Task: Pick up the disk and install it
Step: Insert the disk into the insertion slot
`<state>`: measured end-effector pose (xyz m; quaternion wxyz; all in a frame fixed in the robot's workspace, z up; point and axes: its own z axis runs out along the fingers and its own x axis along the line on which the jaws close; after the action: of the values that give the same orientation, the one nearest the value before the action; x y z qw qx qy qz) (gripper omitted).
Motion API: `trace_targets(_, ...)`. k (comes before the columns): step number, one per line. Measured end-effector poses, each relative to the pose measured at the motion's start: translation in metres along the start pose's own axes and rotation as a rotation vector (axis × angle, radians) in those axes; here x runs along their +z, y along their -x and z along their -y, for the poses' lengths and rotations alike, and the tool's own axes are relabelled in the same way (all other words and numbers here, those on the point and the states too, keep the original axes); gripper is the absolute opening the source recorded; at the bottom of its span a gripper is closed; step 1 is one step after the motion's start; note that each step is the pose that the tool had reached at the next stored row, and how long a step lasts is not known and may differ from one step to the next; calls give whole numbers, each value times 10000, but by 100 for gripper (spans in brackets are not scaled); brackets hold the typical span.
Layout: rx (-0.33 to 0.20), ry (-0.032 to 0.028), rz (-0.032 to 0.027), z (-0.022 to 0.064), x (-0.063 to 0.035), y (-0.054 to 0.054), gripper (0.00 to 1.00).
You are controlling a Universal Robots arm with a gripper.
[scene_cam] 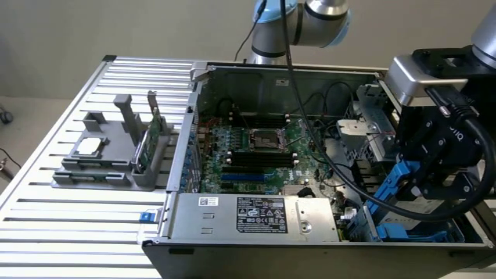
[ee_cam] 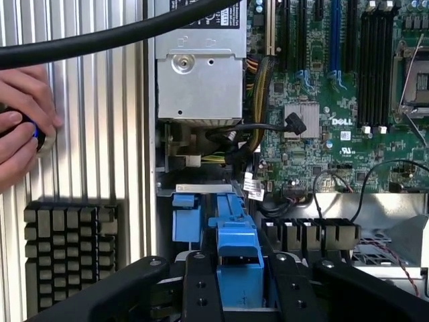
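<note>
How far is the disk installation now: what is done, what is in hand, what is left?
Done: the disk is picked up. In hand: the gripper clamps its blue carrier above the drive bay. Left: it looks not yet seated there.

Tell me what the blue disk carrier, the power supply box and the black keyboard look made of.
The disk carrier: moulded plastic, blue, slightly glossy. The power supply box: bare sheet metal, silver-grey and matt, with stamped dimples. The keyboard: probably black plastic, judging by its grid of keys.
</note>
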<state>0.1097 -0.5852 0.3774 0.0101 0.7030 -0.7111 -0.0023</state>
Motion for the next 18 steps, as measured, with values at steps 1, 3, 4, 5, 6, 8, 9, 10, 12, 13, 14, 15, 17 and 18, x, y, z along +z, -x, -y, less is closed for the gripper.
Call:
trace_targets(1, -1, 0, 0, 0, 18, 0, 33)
trace_targets(3, -3, -1, 0, -1, 54, 0, 33)
trace_targets(4, -3, -1, 0, -1, 72, 0, 33)
trace_targets(5, -4, 0, 0, -1, 90, 1, 33)
trace_targets(6, -4, -1, 1, -2, 109, 1, 33)
trace_targets(8, -6, 0, 0, -4, 146, 2, 33)
trace_targets(9, -7, 0, -1, -4, 163, 2, 33)
trace_targets(10, -7, -1, 0, -5, 181, 2, 33)
trace_targets(12, -8, -1, -2, -6, 213, 2, 33)
trace_targets(13, -9, 0, 0, -6, 229, 2, 33)
trace_targets(14, -11, 0, 1, -6, 247, 2, 33)
trace_targets(15, -12, -1, 1, -6, 262, 3, 33)
trace_targets(17, -14, 0, -1, -6, 288, 3, 33)
trace_targets(18, -15, 0, -2, -6, 301, 3, 33)
